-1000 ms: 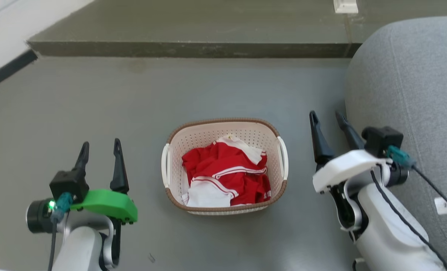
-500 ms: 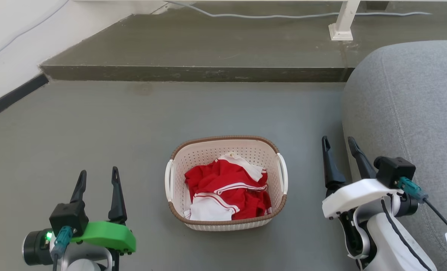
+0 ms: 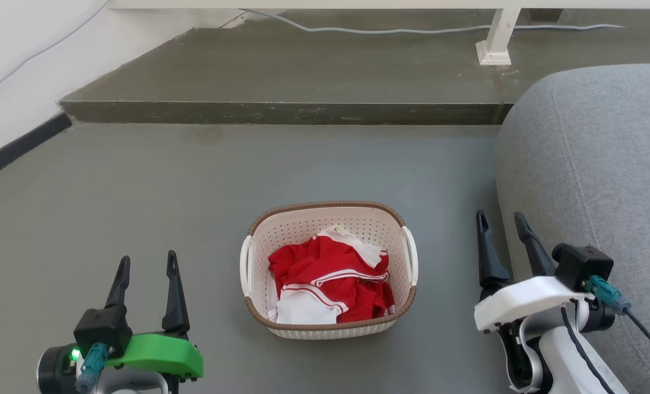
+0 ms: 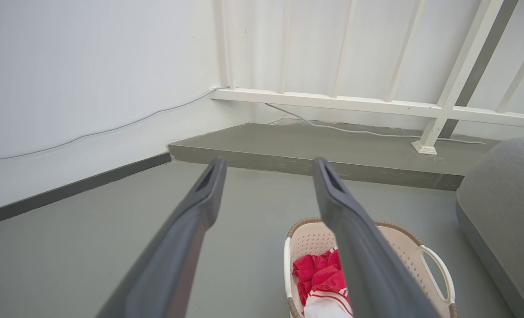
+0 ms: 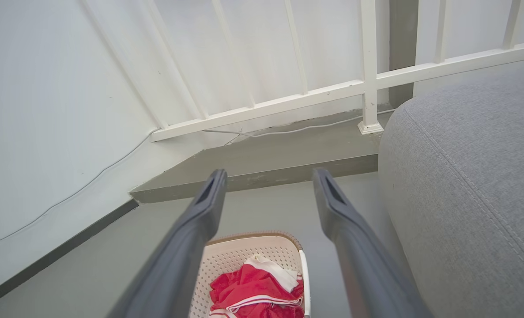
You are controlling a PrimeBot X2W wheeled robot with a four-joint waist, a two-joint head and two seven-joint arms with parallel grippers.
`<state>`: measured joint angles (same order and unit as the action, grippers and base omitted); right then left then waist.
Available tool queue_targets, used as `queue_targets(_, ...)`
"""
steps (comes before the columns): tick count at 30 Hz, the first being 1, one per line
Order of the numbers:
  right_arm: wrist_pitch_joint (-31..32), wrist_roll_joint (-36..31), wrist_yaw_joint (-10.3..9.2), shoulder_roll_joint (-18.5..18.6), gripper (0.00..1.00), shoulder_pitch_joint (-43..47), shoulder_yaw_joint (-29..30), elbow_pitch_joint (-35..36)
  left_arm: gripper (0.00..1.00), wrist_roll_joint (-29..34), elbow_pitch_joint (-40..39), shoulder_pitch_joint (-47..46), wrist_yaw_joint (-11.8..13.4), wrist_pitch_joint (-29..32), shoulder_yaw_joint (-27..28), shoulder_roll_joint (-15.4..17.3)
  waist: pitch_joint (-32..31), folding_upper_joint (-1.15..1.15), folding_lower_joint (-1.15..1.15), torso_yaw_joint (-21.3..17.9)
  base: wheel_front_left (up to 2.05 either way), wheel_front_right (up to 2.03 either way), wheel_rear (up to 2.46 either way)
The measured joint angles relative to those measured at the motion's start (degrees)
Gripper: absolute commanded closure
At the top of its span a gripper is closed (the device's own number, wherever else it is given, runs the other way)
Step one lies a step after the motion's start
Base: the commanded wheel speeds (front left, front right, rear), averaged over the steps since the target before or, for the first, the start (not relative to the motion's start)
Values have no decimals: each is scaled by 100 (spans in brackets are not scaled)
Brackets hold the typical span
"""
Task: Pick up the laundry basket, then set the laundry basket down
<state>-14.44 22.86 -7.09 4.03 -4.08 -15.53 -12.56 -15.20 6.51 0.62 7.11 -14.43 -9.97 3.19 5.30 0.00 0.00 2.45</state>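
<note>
Head view: both arms cut off by the bottom edge. Of the left arm only the green wrist cover and black camera block show; the right shows a white cover and part of the pale forearm. Basket floor hidden under a heap of red and white clothes [image 3: 330, 273]. Small white tag at the right edge is cut off, unreadable. Left wrist view: own right finger covers the middle of the basket, bottom edge crops the rest. Right wrist view: own left finger covers the basket's left side.

Left gripper [image 3: 147, 258] is near-left, high over the grey floor [image 3: 138, 180], fingers pointing far. Right gripper [image 3: 500, 216] is near-right, fingers pointing far with a slight lean, just beside the grey sofa [image 3: 593, 180]; contact with it cannot be told.

Both sets of jaws fully open, nothing between them, touching nothing.

The laundry basket [image 3: 303, 230] sits upright on the floor between the two grippers, apart from both, white handles on its left and right sides. A raised step [image 3: 303, 65] lies far behind it, with a white railing post [image 3: 494, 44] and a cable [image 3: 357, 30] on it.
</note>
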Motion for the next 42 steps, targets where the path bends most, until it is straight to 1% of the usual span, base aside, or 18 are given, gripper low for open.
queue_targets(10, 1, -124, 0, -42, 0, 116, 48, 140, 0, 52, -176, 118, 0, 0, 5, -10, 23, 0, 0, -9, 0, 0, 0)
queue_targets(13, 1, -159, 0, -46, 0, 118, 76, 179, 0, 178, -207, 121, 0, 0, 5, -12, 33, 0, 0, -13, 0, 0, 0)
queue_targets(26, 0, -225, 11, -68, 0, 229, 159, 270, 0, 225, -332, 210, -2, 0, 14, -24, 52, 0, 0, -14, 0, 0, 0)
queue_targets(27, 0, -225, 12, -70, 100, 229, 165, 274, 100, 227, -339, 210, -2, 0, 15, -25, 54, 0, 0, -14, 0, 0, 0)
queue_targets(35, 19, -192, 10, -79, 100, 425, 149, -23, 100, 203, -15, 235, -5, 29, -51, -69, 56, 0, 0, -14, 0, 0, 0)
queue_targets(39, 19, -30, 63, -81, 100, 463, 149, 11, 100, 56, -60, 353, -56, 29, -115, -71, 47, 0, 0, -19, 0, 0, 0)
queue_targets(42, 20, 201, 98, -81, 100, 466, 154, 49, 100, -200, -140, 403, -64, 27, -124, -73, 26, 0, 0, -28, 0, 0, 0)
